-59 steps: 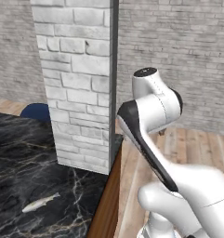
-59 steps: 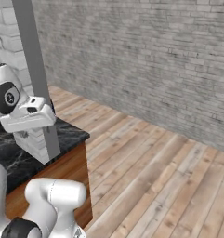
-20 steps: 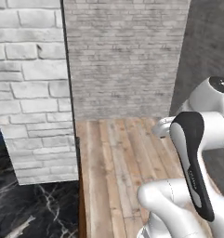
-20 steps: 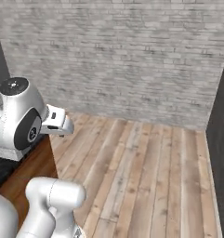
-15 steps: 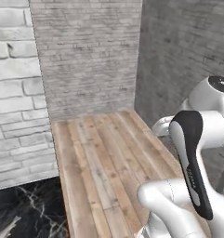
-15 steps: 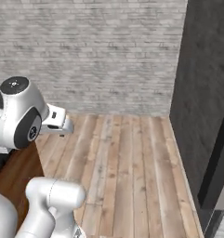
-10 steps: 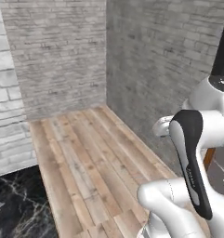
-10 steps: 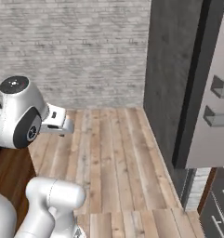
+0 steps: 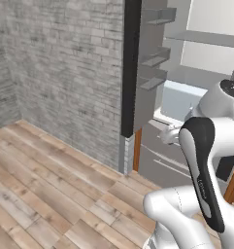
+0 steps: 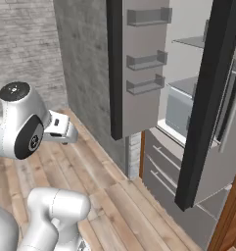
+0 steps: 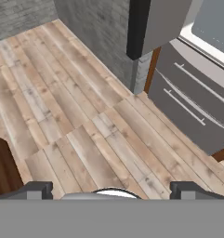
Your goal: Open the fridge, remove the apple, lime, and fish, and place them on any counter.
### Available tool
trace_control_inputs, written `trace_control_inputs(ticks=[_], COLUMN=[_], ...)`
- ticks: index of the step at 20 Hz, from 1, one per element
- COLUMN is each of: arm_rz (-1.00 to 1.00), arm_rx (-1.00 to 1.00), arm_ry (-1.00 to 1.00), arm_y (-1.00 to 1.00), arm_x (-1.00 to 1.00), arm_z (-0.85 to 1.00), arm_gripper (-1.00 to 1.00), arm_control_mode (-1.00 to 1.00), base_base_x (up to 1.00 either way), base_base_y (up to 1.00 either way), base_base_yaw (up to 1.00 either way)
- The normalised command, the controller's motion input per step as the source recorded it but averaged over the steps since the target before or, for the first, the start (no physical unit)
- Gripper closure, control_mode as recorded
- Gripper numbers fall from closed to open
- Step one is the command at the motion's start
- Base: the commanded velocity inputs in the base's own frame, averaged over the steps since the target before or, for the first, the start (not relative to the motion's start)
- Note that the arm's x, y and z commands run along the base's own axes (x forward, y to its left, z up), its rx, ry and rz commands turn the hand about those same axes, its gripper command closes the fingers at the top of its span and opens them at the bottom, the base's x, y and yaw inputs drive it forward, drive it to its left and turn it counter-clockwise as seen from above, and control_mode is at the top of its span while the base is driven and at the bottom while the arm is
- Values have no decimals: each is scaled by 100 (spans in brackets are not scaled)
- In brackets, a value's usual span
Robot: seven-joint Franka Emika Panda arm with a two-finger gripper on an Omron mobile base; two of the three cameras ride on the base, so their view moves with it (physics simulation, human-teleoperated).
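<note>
Nearest the hand camera, the gripper (image 11: pixel 111 188) is seen spread wide and empty above the wooden floor (image 11: pixel 62 107). Beyond it, the fridge (image 10: pixel 188 108) is shown with both doors swung open, its two lower drawers (image 11: pixel 192 107) closed.

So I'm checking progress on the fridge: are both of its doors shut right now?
No, the fridge doors stand swung open, baring door racks and white inner shelves.

Both base views face the open fridge (image 10: pixel 153 98).
</note>
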Motion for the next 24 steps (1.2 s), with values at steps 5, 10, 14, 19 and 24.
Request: trace_control_inputs(ticks=[5, 10, 14, 19, 24], arm_rz=[0, 0, 0, 0, 0], arm_rx=[0, 0, 0, 0, 0], arm_ry=[0, 0, 0, 0, 0], arm_y=[0, 0, 0, 0, 0], arm_x=[0, 0, 0, 0, 0], arm_z=[0, 0, 0, 0, 0], arm_gripper=[-100, -100, -100, -100, -100], arm_control_mode=[100, 100, 100, 100, 100], base_base_x=[29, 54, 96, 100, 52], base_base_y=[-4, 0, 25, 54, 71], base_base_yaw=[-71, -70, -51, -40, -44])
